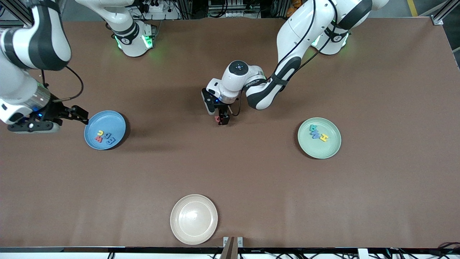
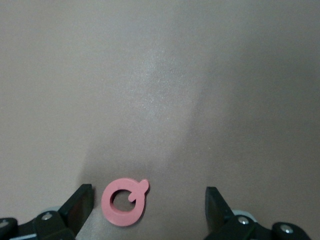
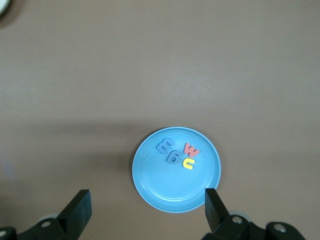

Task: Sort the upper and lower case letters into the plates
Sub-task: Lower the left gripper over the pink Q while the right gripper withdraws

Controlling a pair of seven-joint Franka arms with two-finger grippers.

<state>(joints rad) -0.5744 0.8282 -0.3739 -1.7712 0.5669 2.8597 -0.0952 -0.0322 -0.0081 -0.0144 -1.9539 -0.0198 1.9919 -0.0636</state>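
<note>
Front view shows the broad brown tabletop (image 1: 377,90) carrying three plates. The round sky-blue shallow plate (image 1: 116,120) lies toward the right arm's end, the round pale mint-green plate (image 1: 329,149) toward the left arm's end, and a round cream-white plate (image 1: 194,219) sits nearest the front camera, between the two, with nothing on it.

The blue plate holds four small chunky letters (image 1: 105,137): two blue, one red, one yellow, clustered and touching. The green plate holds three (image 1: 318,132): one teal, one blue, one yellow, also in a close cluster.

The right claw (image 1: 82,116) hangs just beside the blue plate's rim, its fingers spread wide with nothing between them; this arm is on the move. The left claw (image 1: 222,118) is down at the middle of the tabletop, well apart from every plate, fingers spread and gripping nothing.

The last loose piece is a small pinkish-red ring-shaped letter with a short tail (image 2: 124,201), lying flat on the bare tabletop. In the left wrist view it lies between the spread fingers, much closer to one than the other, and touches neither as far as I can tell.

The step in hand looks like the pick of this final letter, so the sorting is nearly done. The next move likely calls for centring the claw over the ring, settling low enough to catch so thin a piece, pinching it, and then carrying it to whichever plate suits its case. Its case is hard to read here.
</note>
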